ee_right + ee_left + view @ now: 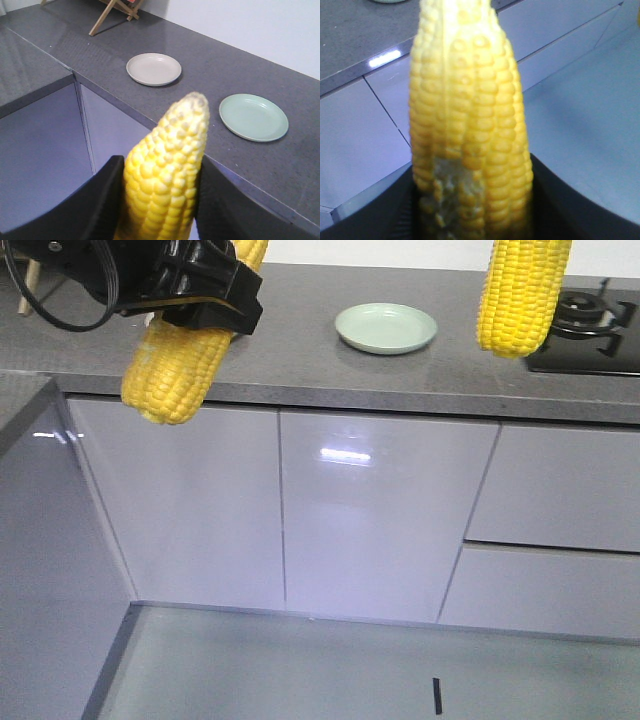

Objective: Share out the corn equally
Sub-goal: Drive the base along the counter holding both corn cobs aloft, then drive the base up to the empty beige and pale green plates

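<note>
Two corn cobs are held in the air in front of the counter. My left gripper [205, 300] is shut on one corn cob [170, 375], which hangs tilted over the counter edge at the upper left. Close up, this cob [470, 100] shows a bare patch of missing kernels between the black fingers [560, 200]. My right gripper [160, 195] is shut on the second corn cob [170, 155], its pale tip pointing up. In the front view this cob [522, 295] hangs at the upper right, with the gripper itself out of frame.
A green plate [386, 327] lies on the grey counter [300, 370]. The right wrist view also shows a beige plate [153, 69] left of the green plate [253, 117]. A gas stove [592, 325] sits at the right. White cabinet doors [370, 510] stand below.
</note>
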`<state>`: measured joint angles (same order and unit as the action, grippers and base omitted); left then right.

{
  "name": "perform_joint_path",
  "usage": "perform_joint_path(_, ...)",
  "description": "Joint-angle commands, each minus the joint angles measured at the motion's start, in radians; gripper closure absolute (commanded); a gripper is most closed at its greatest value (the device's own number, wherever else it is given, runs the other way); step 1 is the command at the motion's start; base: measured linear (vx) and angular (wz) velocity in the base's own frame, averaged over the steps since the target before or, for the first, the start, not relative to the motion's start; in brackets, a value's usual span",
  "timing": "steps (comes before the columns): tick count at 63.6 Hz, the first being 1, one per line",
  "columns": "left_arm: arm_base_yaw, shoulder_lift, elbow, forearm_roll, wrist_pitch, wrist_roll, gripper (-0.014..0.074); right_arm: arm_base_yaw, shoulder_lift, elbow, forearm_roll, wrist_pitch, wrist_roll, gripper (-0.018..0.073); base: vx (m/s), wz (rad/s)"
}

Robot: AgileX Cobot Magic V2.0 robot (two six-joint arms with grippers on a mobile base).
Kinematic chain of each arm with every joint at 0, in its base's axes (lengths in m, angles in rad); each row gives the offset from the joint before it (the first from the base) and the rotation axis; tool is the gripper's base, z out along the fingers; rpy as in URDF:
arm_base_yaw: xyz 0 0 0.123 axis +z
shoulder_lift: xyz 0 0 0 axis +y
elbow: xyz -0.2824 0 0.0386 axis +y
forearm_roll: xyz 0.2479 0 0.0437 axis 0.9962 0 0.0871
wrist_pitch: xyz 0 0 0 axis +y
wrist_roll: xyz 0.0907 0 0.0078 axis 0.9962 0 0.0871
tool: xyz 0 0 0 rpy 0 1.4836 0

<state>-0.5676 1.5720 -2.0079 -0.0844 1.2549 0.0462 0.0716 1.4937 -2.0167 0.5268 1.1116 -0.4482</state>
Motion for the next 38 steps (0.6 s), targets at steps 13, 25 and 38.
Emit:
perform_joint_path(13, -0.003, -0.039, -0.031, -0.009, -0.053, -0.003, 0.0603, -0.004, -0.034, -0.025, 0.027, -0.067, -0.002, 0.0561, -0.08, -0.30)
perform_joint_path(25, -0.003, -0.039, -0.031, -0.009, -0.053, -0.003, 0.0603, -0.004, -0.034, -0.025, 0.027, -0.067, -0.002, 0.0561, -0.07, -0.25)
perform_joint_path(38, -0.003, -0.039, -0.031, -0.009, -0.053, -0.003, 0.0603, -0.004, -0.034, -0.025, 0.027, -0.067, -0.002, 0.0561, -0.04, -0.15)
